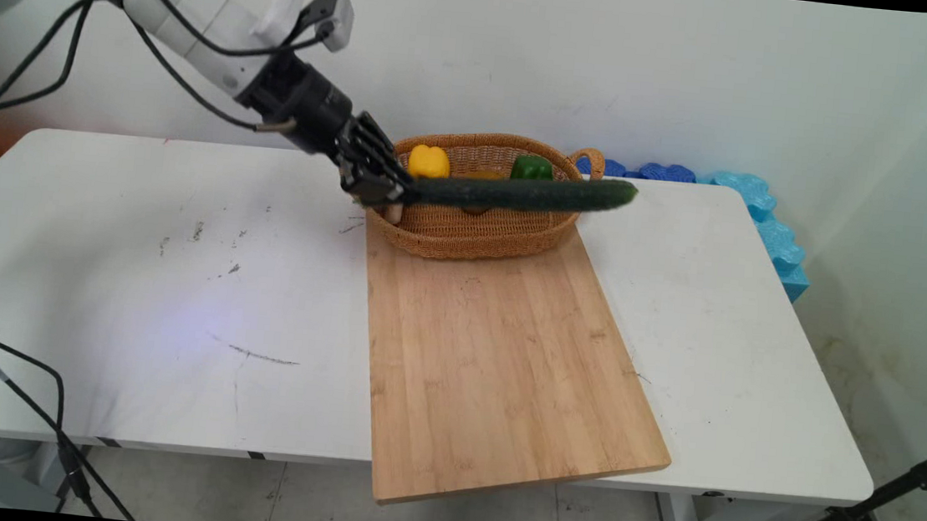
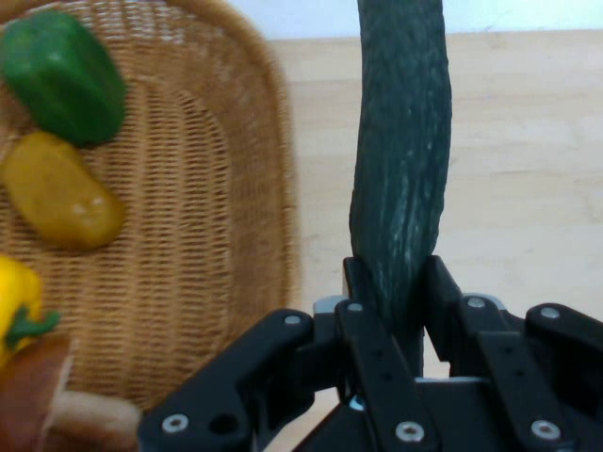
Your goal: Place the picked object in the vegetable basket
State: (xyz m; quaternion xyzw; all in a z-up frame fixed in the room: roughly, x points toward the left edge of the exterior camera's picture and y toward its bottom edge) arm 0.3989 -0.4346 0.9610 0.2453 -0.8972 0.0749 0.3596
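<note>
My gripper [image 1: 390,194] is shut on one end of a long dark green cucumber [image 1: 520,194], which sticks out level to the right above the wicker basket [image 1: 466,235]. In the hand view the cucumber [image 2: 400,160] rises from between the fingers [image 2: 367,320], over the wooden board [image 2: 528,141] beside the basket's rim [image 2: 273,169]. The basket holds a yellow pepper [image 1: 428,161], a green pepper [image 1: 531,166] and a brownish potato-like thing [image 2: 61,193]. A mushroom-like stem [image 2: 47,405] lies at the basket's near end.
A long bamboo cutting board [image 1: 497,356] runs from under the basket to past the table's front edge. Blue foam pieces [image 1: 761,219] lie at the table's back right. A black tripod leg [image 1: 869,514] stands at the lower right, and cables hang at the left.
</note>
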